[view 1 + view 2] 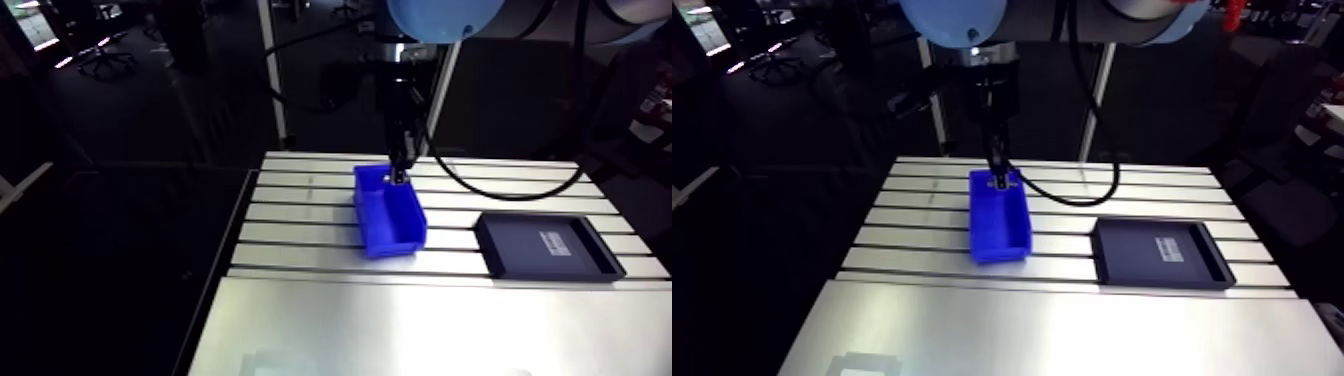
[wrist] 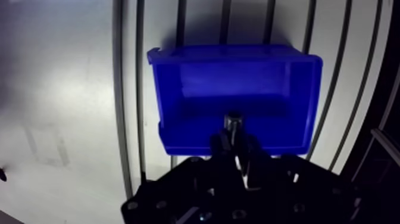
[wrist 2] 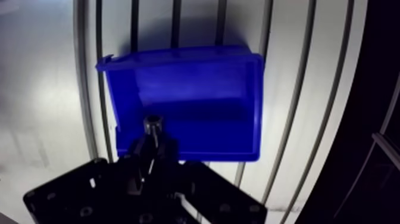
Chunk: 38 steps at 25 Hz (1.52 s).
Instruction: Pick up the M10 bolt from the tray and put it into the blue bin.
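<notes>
A robot arm reaches down over a slotted aluminium table (image 1: 400, 320). Its end effector (image 2: 234, 140) is clenched around the M10 bolt (image 2: 233, 121), a small dark metal piece pinched between the two fingers, with its round end showing just past the fingertips. The bolt hangs over the open top of the blue bin (image 1: 390, 215), near the bin's long wall on the end effector's side. In the arm view it appears at the bin's far end. Whether it has dipped below the rim is hard to tell. The bin sits on the table's slotted part, its long sides running across the slots. The shallow black tray (image 1: 545, 245) lies well apart from the bin on the same slotted surface, with a pale rectangular label (image 1: 555, 243) on its floor.
</notes>
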Each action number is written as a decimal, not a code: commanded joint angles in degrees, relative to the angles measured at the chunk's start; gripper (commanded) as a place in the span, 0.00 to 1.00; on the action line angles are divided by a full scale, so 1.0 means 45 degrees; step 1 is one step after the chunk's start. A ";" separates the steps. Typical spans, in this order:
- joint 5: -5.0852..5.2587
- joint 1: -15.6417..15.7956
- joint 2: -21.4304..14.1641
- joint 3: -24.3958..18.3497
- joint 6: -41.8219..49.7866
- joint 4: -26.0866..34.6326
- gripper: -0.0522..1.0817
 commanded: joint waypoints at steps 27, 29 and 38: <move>0.0003 0.0096 0.1034 0.1435 0.0659 -0.2354 0.95; -0.0017 0.0076 0.1093 0.1435 0.0679 -0.2393 0.94; -0.0017 0.0096 0.1249 0.1416 0.0757 -0.2412 0.93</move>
